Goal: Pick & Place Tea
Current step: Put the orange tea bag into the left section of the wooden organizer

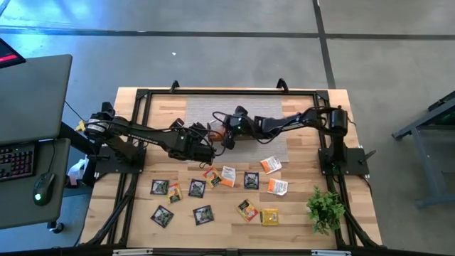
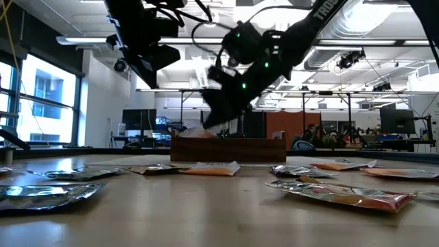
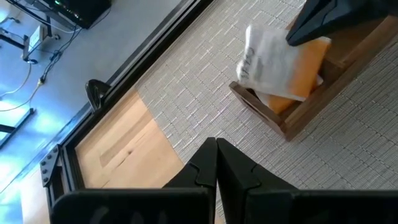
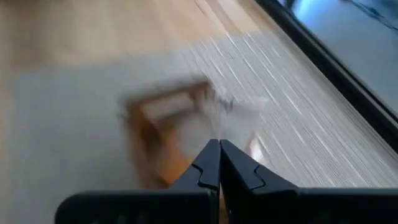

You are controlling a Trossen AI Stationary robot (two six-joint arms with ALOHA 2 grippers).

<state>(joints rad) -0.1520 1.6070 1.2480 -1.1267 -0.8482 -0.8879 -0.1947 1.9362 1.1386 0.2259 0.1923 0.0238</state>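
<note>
A: Both arms matte black, jointed segments, black cables looped along them. Left tool, right tool: dark angular fingers.

B: Green indicator lights on the right arm's wrist housing; white lettering on its upper link. Bases on a black frame.

Both arms reach over the bench's grey mat. The left hand has its fingers pressed together, and so does the right hand, beside it.
</note>
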